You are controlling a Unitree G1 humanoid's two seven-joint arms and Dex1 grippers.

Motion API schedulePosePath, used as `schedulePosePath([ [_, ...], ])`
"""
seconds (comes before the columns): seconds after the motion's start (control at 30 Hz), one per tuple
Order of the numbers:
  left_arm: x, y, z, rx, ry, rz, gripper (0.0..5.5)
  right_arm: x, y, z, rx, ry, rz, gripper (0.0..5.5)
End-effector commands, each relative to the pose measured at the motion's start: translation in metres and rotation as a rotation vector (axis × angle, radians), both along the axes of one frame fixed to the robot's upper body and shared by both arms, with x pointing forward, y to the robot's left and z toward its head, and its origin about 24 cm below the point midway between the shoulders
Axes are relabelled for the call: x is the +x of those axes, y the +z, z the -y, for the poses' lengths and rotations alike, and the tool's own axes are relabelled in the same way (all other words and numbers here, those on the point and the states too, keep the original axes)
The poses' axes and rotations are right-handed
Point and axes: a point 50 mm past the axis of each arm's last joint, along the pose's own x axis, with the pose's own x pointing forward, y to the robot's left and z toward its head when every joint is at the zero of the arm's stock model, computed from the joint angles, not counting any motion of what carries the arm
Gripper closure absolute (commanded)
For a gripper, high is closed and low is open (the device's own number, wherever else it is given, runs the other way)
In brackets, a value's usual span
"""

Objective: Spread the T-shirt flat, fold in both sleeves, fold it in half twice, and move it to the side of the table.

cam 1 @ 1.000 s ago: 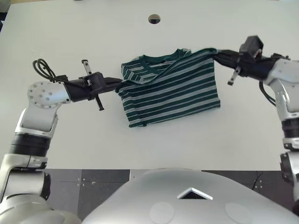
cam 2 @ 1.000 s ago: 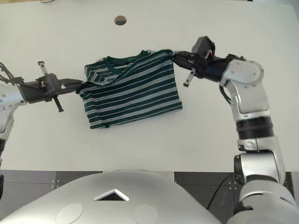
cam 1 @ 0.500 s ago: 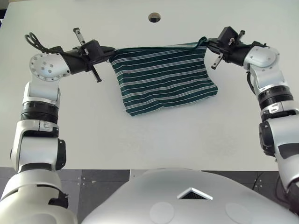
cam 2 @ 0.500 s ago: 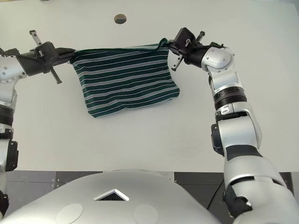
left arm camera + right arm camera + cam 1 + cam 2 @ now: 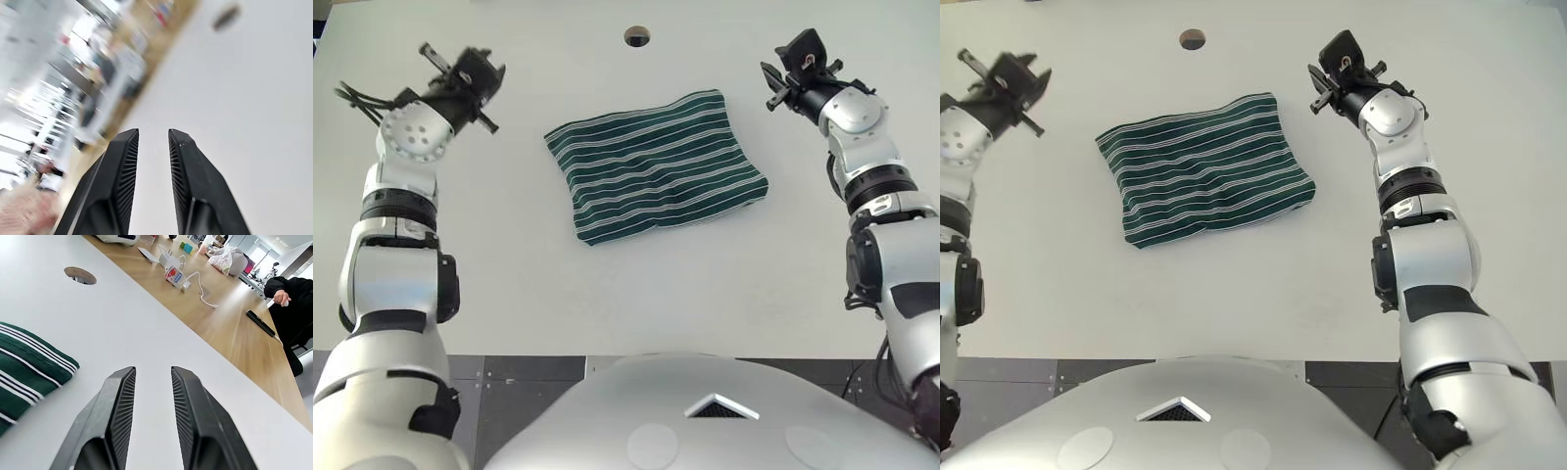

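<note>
the white table (image 5: 509, 284) bears the striped t-shirt (image 5: 656, 166), a puffy folded rectangle at its middle. the left gripper (image 5: 153, 132) and right gripper (image 5: 151, 369) hover beyond its far corners, apart from it, jaws narrowly parted, empty. turning it for the second fold in half seems next: grip every layer at one edge, drag low so folds hold.

A smooth white tabletop (image 5: 607, 313) has a round cable hole (image 5: 636, 37) near its far edge. Beyond it runs a long pale wooden desk (image 5: 230, 333) (small boxes (image 5: 176, 276) scattered along it). Dark tiled floor (image 5: 509, 377) shows below the near edge.
</note>
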Motion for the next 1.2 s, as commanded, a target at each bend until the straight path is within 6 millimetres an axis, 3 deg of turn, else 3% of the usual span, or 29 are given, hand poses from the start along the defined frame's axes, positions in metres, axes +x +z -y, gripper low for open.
schedulePosePath([
  [0.03,-0.033,0.010,0.070,-0.095,-0.530,0.102,4.38,-0.026,0.003,-0.032,-0.184,0.438,0.168,4.16],
  [0.1,-0.064,-0.010,0.093,0.018,-0.744,0.019,4.38,-0.031,-0.002,-0.033,-0.254,0.524,0.138,4.16],
  [0.17,-0.088,-0.036,0.099,0.402,-0.931,-0.046,4.38,-0.033,-0.009,-0.033,-0.280,0.563,0.048,4.16],
  [0.27,-0.105,-0.060,0.095,0.664,-1.058,-0.140,4.38,-0.038,-0.021,-0.036,-0.382,0.657,-0.064,4.16],
  [0.33,-0.113,-0.076,0.081,0.824,-1.104,-0.233,4.38,-0.043,-0.030,-0.042,-0.536,0.782,-0.167,4.16],
  [0.47,-0.108,-0.087,0.051,0.988,-1.080,-0.354,4.38,-0.055,-0.039,-0.035,-0.872,1.024,-0.431,4.16],
  [0.57,-0.073,-0.076,0.054,1.177,-1.035,-0.252,4.38,-0.083,-0.032,-0.039,-0.963,1.254,-0.714,4.16],
  [0.67,-0.049,-0.068,0.080,1.390,-1.110,-0.016,4.38,-0.131,-0.025,-0.082,-0.708,1.496,-0.800,4.16],
  [0.73,-0.036,-0.066,0.102,1.468,-1.184,0.171,4.38,-0.150,-0.024,-0.113,-0.552,1.597,-0.777,4.16],
  [0.8,-0.026,-0.064,0.117,1.502,-1.240,0.352,4.38,-0.148,-0.030,-0.138,-0.475,1.571,-0.687,4.16],
  [0.87,-0.022,-0.064,0.120,1.500,-1.272,0.487,4.38,-0.134,-0.029,-0.147,-0.402,1.477,-0.623,4.16],
  [0.97,-0.024,-0.069,0.106,1.476,-1.313,0.630,4.38,-0.112,-0.024,-0.136,-0.312,1.336,-0.565,4.16],
  [1.03,-0.023,-0.063,0.093,1.454,-1.275,0.730,4.38,-0.104,-0.007,-0.116,-0.211,1.292,-0.552,4.16],
  [1.13,-0.005,-0.017,0.080,1.331,-1.009,0.907,4.38,-0.096,0.030,-0.083,0.002,1.240,-0.512,4.16],
  [1.2,-0.010,0.023,0.081,1.067,-0.826,0.970,4.38,-0.099,0.050,-0.061,0.128,1.224,-0.518,4.16],
])
